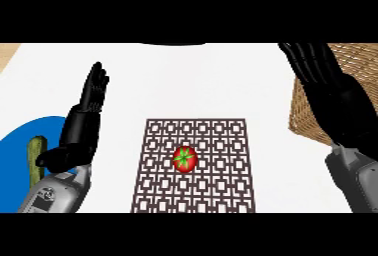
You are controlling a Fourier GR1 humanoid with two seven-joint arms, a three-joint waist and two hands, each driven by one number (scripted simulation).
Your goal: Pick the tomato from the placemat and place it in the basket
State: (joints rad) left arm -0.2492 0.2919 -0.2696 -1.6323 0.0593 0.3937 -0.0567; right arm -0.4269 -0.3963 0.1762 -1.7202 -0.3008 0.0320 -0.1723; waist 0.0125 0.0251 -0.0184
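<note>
Flanking tomato (184,159), both hands open

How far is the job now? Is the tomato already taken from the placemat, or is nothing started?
Nothing looks done: the tomato lies on the placemat, untouched. Nothing is in hand: the right hand is open in front of the basket, and the left hand rests open at the left. Grasping, carrying and placing it in the basket are all left.

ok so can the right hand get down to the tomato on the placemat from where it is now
Probably yes. The right hand is open, raised beside the basket, and only bare counter and placemat lie between it and the tomato. Nothing blocks it.
</note>
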